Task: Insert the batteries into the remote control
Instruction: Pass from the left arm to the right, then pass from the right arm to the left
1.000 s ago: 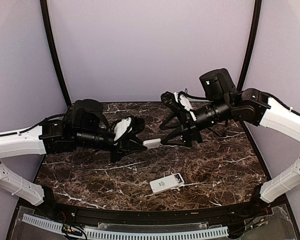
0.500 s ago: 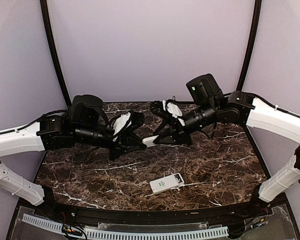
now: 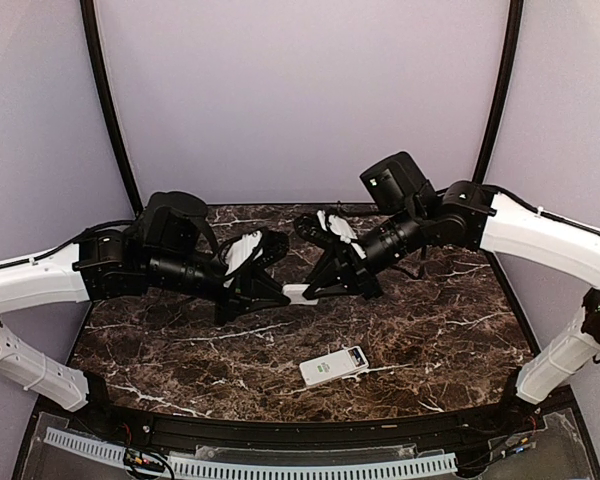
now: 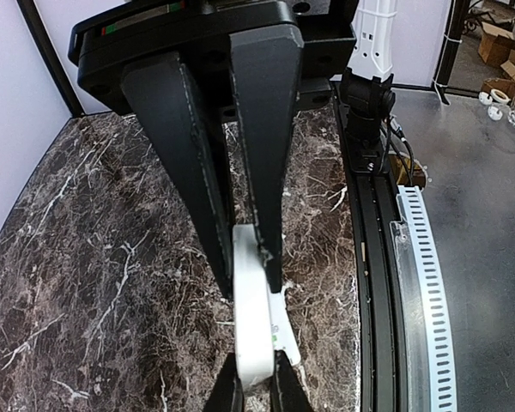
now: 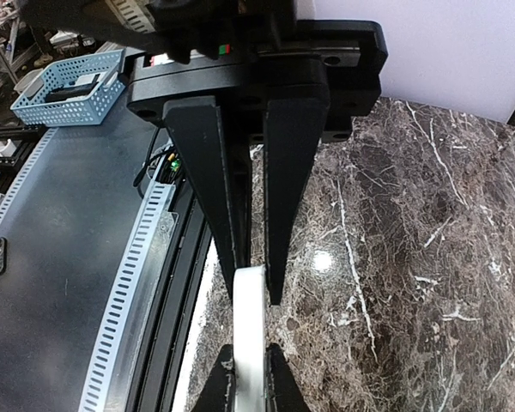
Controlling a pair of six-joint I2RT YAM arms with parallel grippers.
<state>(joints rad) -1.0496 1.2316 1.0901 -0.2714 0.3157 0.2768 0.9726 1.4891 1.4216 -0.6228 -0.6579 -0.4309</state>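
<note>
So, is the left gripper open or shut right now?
Shut: the left gripper pinches the thin white piece, jaws pressed against both faces.

glossy veined marble table (image 3: pixel 450 335); smooth white plastic remote control (image 3: pixel 334 366).

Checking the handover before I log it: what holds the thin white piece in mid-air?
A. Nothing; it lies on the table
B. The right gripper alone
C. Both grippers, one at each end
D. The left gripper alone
C: each wrist view shows that arm's own fingers closed on the thin white piece, with the left gripper and right gripper at opposite ends.
</note>
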